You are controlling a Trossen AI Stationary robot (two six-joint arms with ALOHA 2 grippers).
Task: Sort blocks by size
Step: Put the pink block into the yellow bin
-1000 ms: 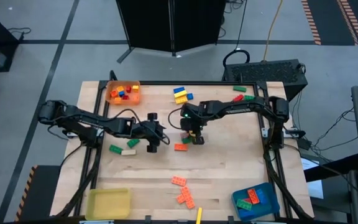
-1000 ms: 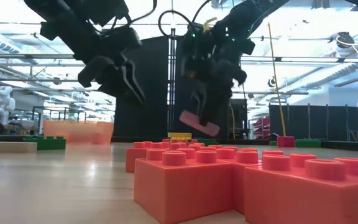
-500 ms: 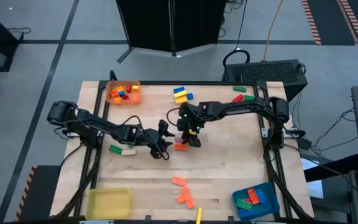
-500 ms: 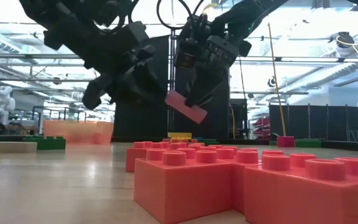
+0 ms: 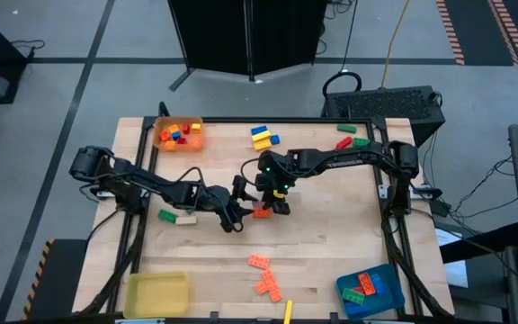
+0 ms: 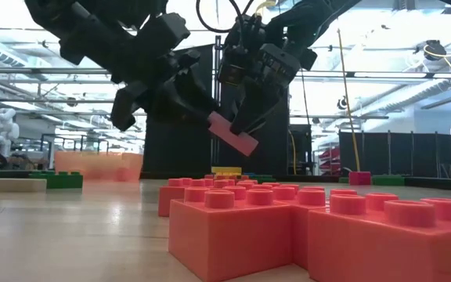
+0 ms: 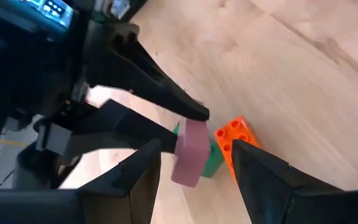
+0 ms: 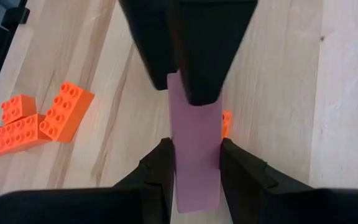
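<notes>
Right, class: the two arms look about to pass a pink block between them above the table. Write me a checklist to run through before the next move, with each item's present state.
1. Right gripper shut on the pink block: ok.
2. Block lifted off the table: ok, the low view shows a gap beneath it.
3. Left gripper open and aimed at the block: ok, a finger on each side in its wrist view.
4. Left fingers touching the block: cannot tell.
5. Space below free: not ok, an orange block and a green block lie under the handover.
6. Blue tray reachable: cannot tell.
</notes>
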